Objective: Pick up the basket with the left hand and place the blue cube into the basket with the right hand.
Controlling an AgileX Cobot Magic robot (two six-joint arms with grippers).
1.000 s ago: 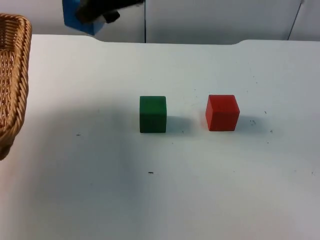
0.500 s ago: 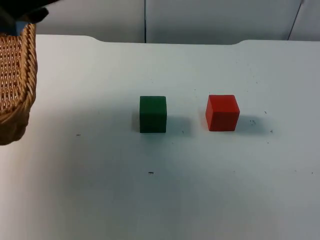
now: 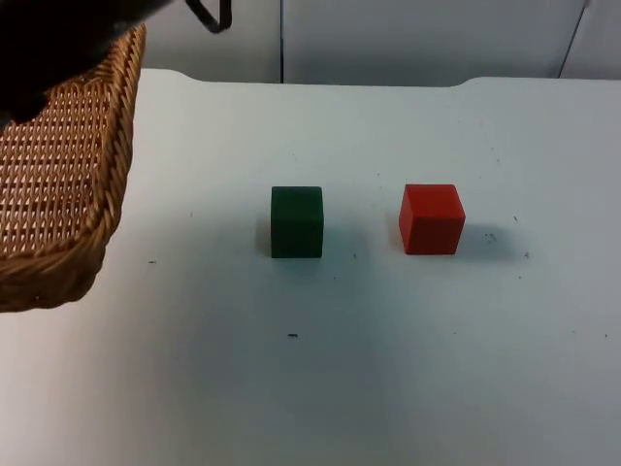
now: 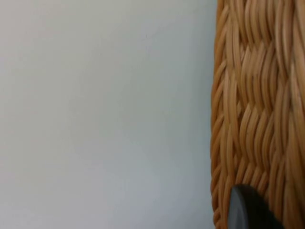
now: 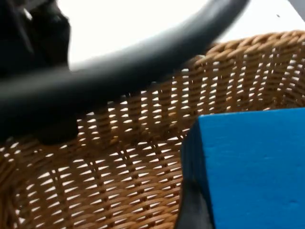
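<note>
Bright, even light; soft shadows beside cubes; right wrist view blurred.

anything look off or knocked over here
Nothing stands out. The basket is held up at the table's left by the left gripper, the blue cube sits in the right gripper's grip above it, and the green cube and red cube sit squarely on the table.

We see the green cube (image 3: 296,221) and red cube (image 3: 431,218) mid-table (image 3: 388,379), apart, a gap between them; the basket (image 3: 58,194) blocks the left side.
</note>
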